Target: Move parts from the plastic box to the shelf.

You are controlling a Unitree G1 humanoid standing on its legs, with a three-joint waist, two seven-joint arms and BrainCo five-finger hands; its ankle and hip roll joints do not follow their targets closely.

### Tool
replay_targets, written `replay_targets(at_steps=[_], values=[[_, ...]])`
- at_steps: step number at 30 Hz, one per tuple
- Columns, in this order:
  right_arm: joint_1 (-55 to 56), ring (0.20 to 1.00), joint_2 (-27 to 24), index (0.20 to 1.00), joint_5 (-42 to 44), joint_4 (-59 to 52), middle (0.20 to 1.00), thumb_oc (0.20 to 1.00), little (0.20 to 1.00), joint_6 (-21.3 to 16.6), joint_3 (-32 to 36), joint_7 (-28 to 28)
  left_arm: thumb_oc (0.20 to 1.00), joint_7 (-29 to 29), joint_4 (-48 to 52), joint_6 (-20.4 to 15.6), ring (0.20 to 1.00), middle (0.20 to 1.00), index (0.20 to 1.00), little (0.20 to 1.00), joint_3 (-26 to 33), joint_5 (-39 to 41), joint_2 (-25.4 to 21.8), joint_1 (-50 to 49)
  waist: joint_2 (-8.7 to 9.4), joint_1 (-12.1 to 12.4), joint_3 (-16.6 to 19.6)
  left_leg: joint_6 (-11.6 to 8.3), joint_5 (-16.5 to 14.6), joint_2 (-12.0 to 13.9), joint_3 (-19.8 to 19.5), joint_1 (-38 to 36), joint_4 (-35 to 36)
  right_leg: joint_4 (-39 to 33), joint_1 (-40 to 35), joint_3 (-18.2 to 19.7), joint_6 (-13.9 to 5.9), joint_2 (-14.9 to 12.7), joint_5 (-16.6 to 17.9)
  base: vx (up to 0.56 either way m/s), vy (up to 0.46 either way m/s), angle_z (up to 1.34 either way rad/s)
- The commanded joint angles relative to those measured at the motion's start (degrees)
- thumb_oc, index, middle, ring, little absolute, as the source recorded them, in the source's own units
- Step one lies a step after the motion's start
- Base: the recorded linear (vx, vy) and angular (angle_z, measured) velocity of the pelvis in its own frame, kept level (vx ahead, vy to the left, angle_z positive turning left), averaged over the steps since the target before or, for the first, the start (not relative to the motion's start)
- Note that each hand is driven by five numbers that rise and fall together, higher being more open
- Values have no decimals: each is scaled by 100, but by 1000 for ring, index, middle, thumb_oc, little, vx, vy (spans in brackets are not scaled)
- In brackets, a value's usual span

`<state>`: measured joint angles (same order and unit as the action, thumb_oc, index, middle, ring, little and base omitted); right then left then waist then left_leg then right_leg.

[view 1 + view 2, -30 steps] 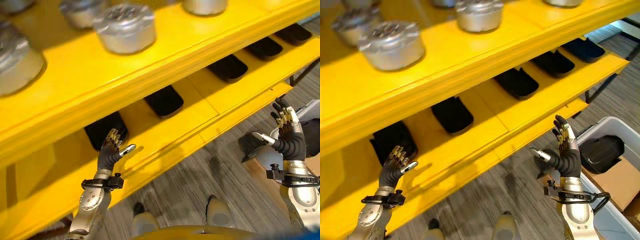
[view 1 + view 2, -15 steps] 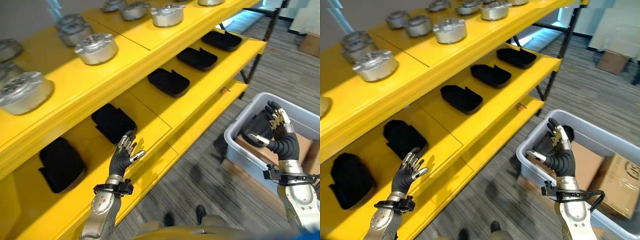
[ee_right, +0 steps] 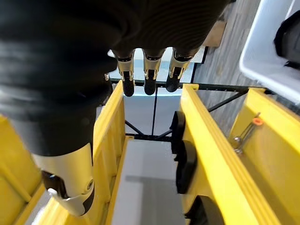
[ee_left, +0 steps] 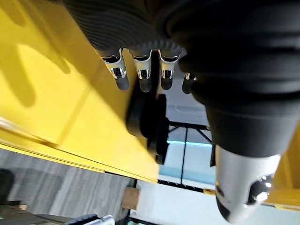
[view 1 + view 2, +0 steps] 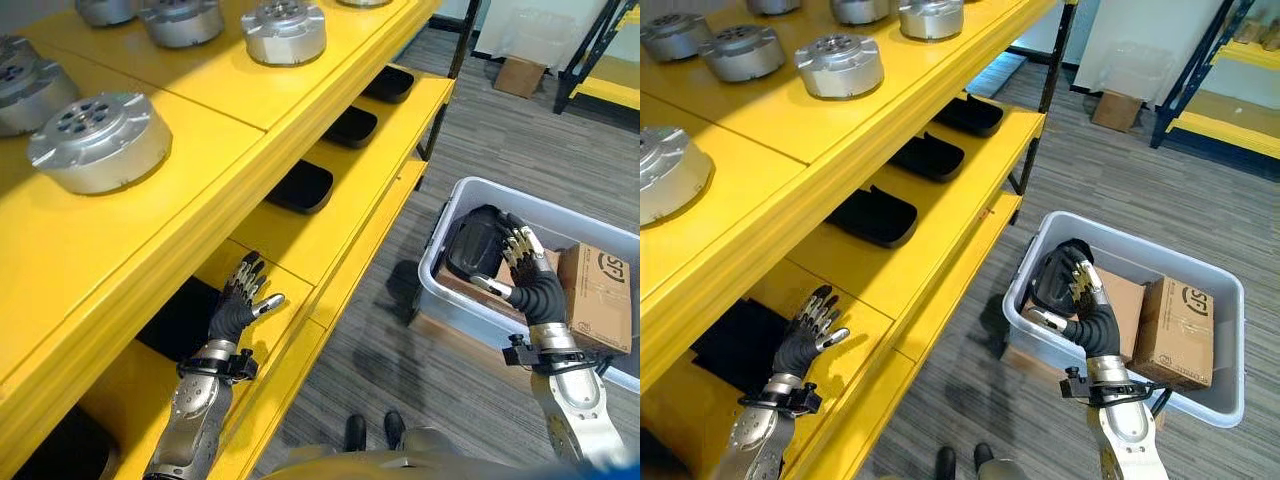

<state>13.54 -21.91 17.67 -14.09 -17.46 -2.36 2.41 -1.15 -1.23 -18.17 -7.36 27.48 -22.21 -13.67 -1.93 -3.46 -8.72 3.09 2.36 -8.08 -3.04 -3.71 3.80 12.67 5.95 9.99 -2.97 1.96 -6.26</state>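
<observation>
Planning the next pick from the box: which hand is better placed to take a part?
Probably the right hand: it hangs open in front of the black part in the plastic box. The left hand, also open, is over at the yellow shelf.

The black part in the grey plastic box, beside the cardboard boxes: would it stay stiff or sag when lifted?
The black part probably stays stiff: it holds a rounded moulded shape, like those on the shelf. It has room around it in the plastic box, so one open right hand may manage.
</observation>
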Motion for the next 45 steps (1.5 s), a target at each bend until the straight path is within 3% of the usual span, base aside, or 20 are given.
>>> replay_targets(at_steps=[1, 2, 3, 4, 5, 6, 8, 10, 12, 17, 24, 27, 28, 30, 32, 33, 36, 37, 41, 45], values=[[-350, 1000, -81, 1000, -40, -88, 1000, 1000, 1000, -187, -141, 66, 1000, 180, 383, -259, 1000, 1000, 1000, 1000, 367, -249, -165, -116, 129, 193, -12, 146, -357, 304, 343, 249, -334, 372, 369, -991, -482, -545, 730, -81, -8, -84], [-418, 1000, -41, 1000, -86, -62, 1000, 1000, 1000, -180, -225, 113, 1000, 204, 422, -250, 1000, 1000, 1000, 1000, 371, -272, -179, -129, 84, 238, -43, 113, -407, 389, 478, 190, -347, 412, 388, -1438, -498, -977, 833, -22, -83, -121], [-485, 1000, 0, 1000, -37, -26, 1000, 1000, 1000, -157, -298, 110, 1000, 193, 400, -234, 1000, 1000, 1000, 1000, 358, -223, -171, -125, 54, 199, -74, 80, -450, 477, 514, 106, -356, 368, 395, -1543, -469, -1252, 959, 123, -201, -140], [-544, 1000, 9, 1000, -83, 23, 1000, 1000, 1000, -106, -331, 68, 1000, 201, 342, -219, 1000, 1000, 1000, 1000, 393, -207, -163, -108, 54, 136, -116, -11, -527, 579, 516, -106, -266, -226, 432, -1596, -620, -1892, 1501, 168, -221, -121], [-554, 1000, -3, 1000, -143, 56, 1000, 1000, 1000, -87, -333, 86, 1000, 191, 355, -221, 1000, 1000, 1000, 1000, 401, -215, -157, -141, 58, 106, -124, -47, -552, 587, 528, -195, -193, -548, 477, -1578, -706, -2127, 1754, 149, -171, -64], [-554, 1000, -4, 1000, -147, 57, 1000, 1000, 1000, -87, -338, 89, 1000, 191, 357, -220, 1000, 1000, 1000, 1000, 403, -216, -156, -146, 55, 108, -127, -41, -550, 584, 533, -211, -179, -595, 448, -1579, -717, -2126, 1781, 133, -149, -31], [-532, 1000, 70, 1000, -212, 37, 1000, 1000, 1000, -19, -312, 99, 1000, 267, 265, -174, 1000, 1000, 1000, 1000, 498, -429, -42, -217, 306, 183, -23, -174, -694, 590, 711, -537, 1, -1213, 378, -2024, -1017, -2658, 2356, 201, -252, -35], [-481, 1000, 81, 1000, -229, 31, 1000, 1000, 1000, 5, -293, 75, 1000, 276, 174, -193, 1000, 1000, 1000, 1000, 473, -515, 39, -189, 518, 225, 107, -244, -786, 550, 735, -617, 16, -1317, 244, -2090, -1152, -2664, 2509, 188, -250, -27], [-462, 1000, 35, 1000, -224, 36, 1000, 1000, 1000, 8, -218, 134, 1000, 302, 113, -167, 1000, 1000, 1000, 1000, 412, -436, 75, -103, 528, 199, 167, -339, -816, 710, 720, -570, -70, -1185, 209, -2104, -1134, -2551, 2394, 116, -248, -23], [-422, 1000, -146, 1000, 26, -43, 1000, 1000, 1000, -90, -36, 133, 1000, 226, 42, -122, 1000, 1000, 1000, 1000, 249, -249, 95, 41, 352, -44, 144, -709, -804, 1580, 528, -528, -314, -619, 40, -2316, -834, -2057, 1364, 122, -306, 16], [-459, 1000, -319, 1000, 85, -23, 1000, 1000, 1000, -134, 66, 211, 1000, 206, 45, -89, 1000, 1000, 1000, 1000, 172, -139, 104, 153, 126, -183, 134, -972, -411, 2142, 565, -366, -568, -127, 184, -2419, -533, -1664, 771, 69, -188, 19], [-468, 1000, -367, 1000, 129, -25, 1000, 1000, 1000, -167, 51, 231, 1000, 219, 56, -117, 1000, 1000, 1000, 1000, 180, -119, 115, 157, 57, -181, 38, -1055, -86, 2217, 486, -59, -1123, -143, 173, -2368, -361, -1508, 650, 6, -178, 7], [-518, 1000, -450, 1000, 124, -27, 1000, 1000, 1000, -181, -28, 190, 1000, 246, 94, -138, 1000, 1000, 1000, 1000, 250, -74, 136, 108, 86, -58, -140, -1055, 353, 2108, 220, 295, -2049, -213, 65, -2269, -160, -1353, 539, -17, -204, 4], [-569, 1000, -577, 1000, 117, -42, 1000, 1000, 1000, -192, -63, 168, 1000, 259, 139, -162, 1000, 1000, 1000, 1000, 299, -49, 150, 67, 231, 79, -346, -1018, 635, 1759, -86, 780, -2861, -305, -20, -2194, -22, -1317, 505, 0, -206, -27], [-608, 1000, -681, 1000, 62, -22, 1000, 1000, 1000, -187, -52, 233, 1000, 255, 263, -163, 1000, 1000, 1000, 1000, 361, 15, 105, 7, 328, 244, -596, -925, 868, 2315, 65, 1264, -1882, -205, -37, -2028, -91, -1273, 290, 217, 83, -48], [-714, 1000, -688, 1000, 46, 91, 1000, 1000, 1000, -243, -105, 366, 1000, 348, 246, -179, 1000, 1000, 1000, 1000, 342, -51, 91, 65, 256, 389, -713, -1088, 1410, 2734, -14, 1522, -757, -81, -75, -1869, -198, -1271, 129, 236, 232, -12], [-731, 1000, -654, 1000, 24, 76, 1000, 1000, 1000, -263, -133, 390, 1000, 405, 213, -186, 1000, 1000, 1000, 1000, 363, -107, 93, 71, 157, 441, -764, -1292, 1701, 2883, 17, 1446, -142, 119, -39, -1717, -318, -1281, 31, 191, 218, -34], [-734, 1000, -621, 1000, 21, 80, 1000, 1000, 1000, -264, -138, 385, 1000, 415, 202, -224, 1000, 1000, 1000, 1000, 410, -139, 104, 90, 95, 441, -770, -1332, 1726, 2897, 97, 1397, -84, 194, 10, -1650, -380, -1296, 15, 100, 192, -86], [-694, 1000, -507, 1000, -97, 99, 1000, 1000, 1000, -210, -230, 274, 1000, 379, 216, -296, 1000, 1000, 1000, 1000, 449, -66, 150, 64, -4, 389, -678, -1276, 1184, 2865, 383, 1027, -52, 203, 197, -1308, -528, -1389, 159, 110, 262, -111], [-273, 1000, -524, 1000, -142, 88, 1000, 1000, 1000, -83, 15, 182, 1000, 289, 388, -323, 1000, 1000, 1000, 1000, 501, 76, 6, -13, 210, 307, -709, -1157, 610, 2486, 724, 1048, -499, -526, -48, -1193, -840, -1938, 681, 93, 253, -23]])
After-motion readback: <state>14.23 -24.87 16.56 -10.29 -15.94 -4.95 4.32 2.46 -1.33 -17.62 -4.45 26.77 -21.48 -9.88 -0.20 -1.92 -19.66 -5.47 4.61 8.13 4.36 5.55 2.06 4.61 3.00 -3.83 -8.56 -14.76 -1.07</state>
